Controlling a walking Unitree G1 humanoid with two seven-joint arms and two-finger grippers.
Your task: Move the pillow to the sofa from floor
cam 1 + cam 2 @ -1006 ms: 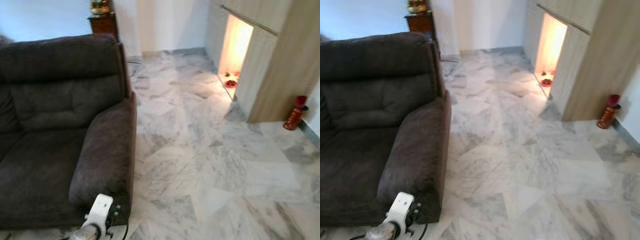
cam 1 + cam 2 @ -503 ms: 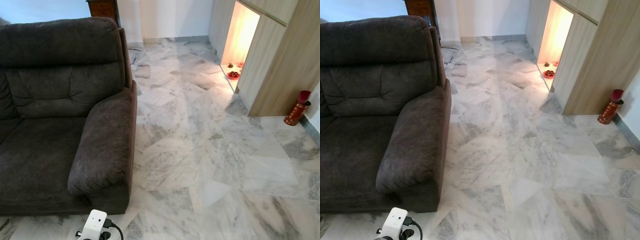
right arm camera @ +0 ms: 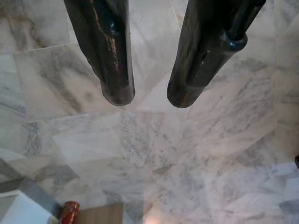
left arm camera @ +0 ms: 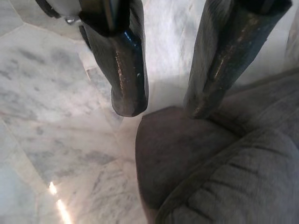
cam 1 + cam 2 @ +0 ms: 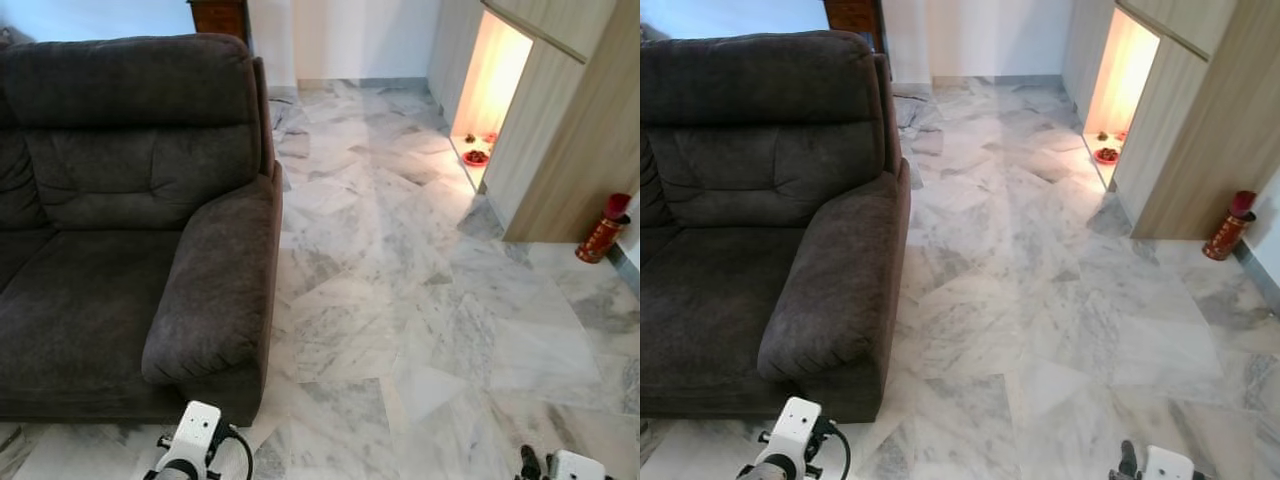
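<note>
No readable text, label, brand, number or sign anywhere. Red canister point(image 5: 602, 229) far right by wooden cabinet point(image 5: 570, 120) shows gold markings, too small to read.

Wide grey-veined white marble floor point(image 5: 400, 300) lies open ahead and to the right. Dark grey plush fabric sofa point(image 5: 110, 240) blocks the left side; its rounded armrest point(image 5: 215, 290) bulges toward the open floor. Light wood cabinet wall point(image 5: 560, 140) with a lit niche bounds the far right. Red cylindrical canister point(image 5: 603, 230) stands at the cabinet's foot. Dark wooden side cabinet point(image 5: 220, 15) sits behind the sofa.
</note>
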